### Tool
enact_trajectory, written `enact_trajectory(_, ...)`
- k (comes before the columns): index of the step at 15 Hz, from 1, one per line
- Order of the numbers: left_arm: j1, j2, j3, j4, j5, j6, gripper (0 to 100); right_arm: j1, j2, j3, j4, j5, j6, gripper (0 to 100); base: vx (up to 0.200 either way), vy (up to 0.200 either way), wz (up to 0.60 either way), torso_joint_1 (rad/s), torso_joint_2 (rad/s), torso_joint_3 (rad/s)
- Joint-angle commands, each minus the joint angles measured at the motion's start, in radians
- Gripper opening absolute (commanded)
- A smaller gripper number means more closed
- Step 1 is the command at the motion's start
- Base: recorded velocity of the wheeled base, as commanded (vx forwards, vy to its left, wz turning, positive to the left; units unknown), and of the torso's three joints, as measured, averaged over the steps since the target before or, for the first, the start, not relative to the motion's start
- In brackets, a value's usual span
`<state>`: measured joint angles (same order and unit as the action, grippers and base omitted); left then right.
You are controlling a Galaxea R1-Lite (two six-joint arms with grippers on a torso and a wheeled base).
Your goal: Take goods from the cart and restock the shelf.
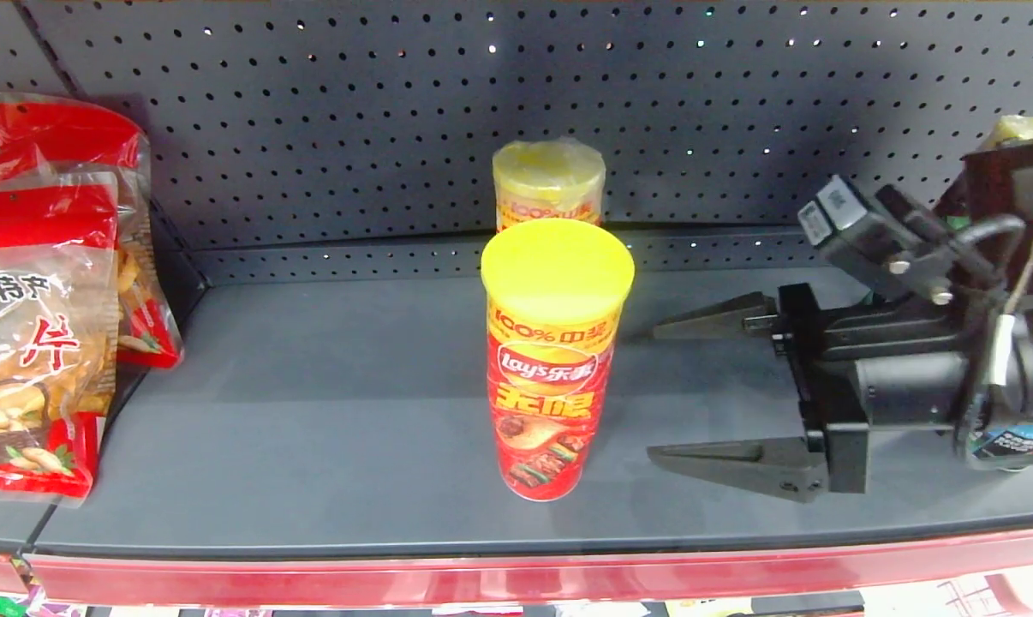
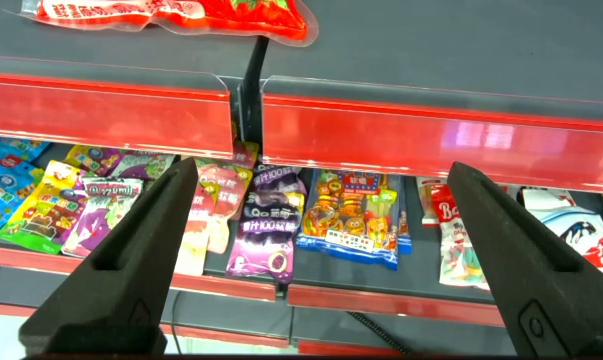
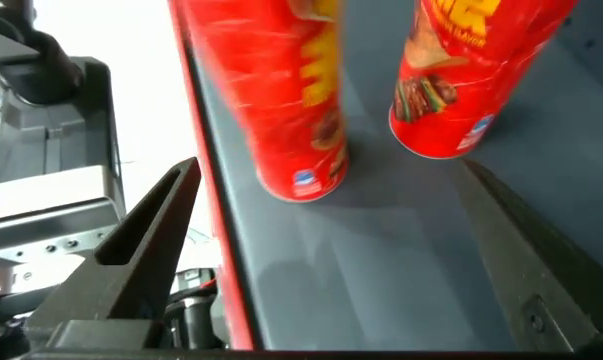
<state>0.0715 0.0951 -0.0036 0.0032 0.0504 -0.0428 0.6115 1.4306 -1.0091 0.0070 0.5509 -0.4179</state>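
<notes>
Two red chip cans stand upright on the grey shelf [image 1: 311, 428]. The front can [image 1: 555, 360] has a yellow lid, and the rear can [image 1: 549, 184] stands behind it against the pegboard. To the right of the front can, my right gripper [image 1: 653, 392] hovers just over the shelf, open and holding nothing, with its fingers pointing at the can. In the right wrist view the front can [image 3: 291, 100] and the rear can [image 3: 461, 80] stand beyond the open right gripper [image 3: 331, 200]. My left gripper [image 2: 321, 170] is open and empty, below the shelf's red edge rail [image 2: 431, 130].
Red bags of snacks [image 1: 37, 343] lean at the shelf's left end. A red price rail [image 1: 482, 578] runs along the shelf's front edge. Lower shelves hold several small snack packets [image 2: 271, 220]. Bare shelf lies between the bags and the cans.
</notes>
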Motion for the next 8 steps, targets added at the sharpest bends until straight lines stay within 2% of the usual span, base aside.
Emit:
enact_trajectory(1, 0.001, 0.002, 0.001, 0.000, 0.000, 0.000, 100, 0.001, -0.161, 0.067, 0.002, 0.000, 0.001, 100, 0.000, 0.000, 0.00, 0.000, 0.00, 0.000)
enact_trajectory(4, 0.001, 0.002, 0.001, 0.000, 0.000, 0.000, 100, -0.052, -0.453, 0.158, 0.033, 0.001, 0.008, 100, 0.000, 0.000, 0.00, 0.000, 0.00, 0.000)
enact_trajectory(6, 0.001, 0.002, 0.001, 0.000, 0.000, 0.000, 100, -0.223, -0.679, 0.132, 0.172, 0.037, 0.005, 100, 0.000, 0.000, 0.00, 0.000, 0.00, 0.000)
enact_trajectory(8, 0.001, 0.002, 0.001, 0.000, 0.000, 0.000, 100, -0.391, -0.846, 0.098, 0.202, 0.083, 0.022, 100, 0.000, 0.000, 0.00, 0.000, 0.00, 0.000)
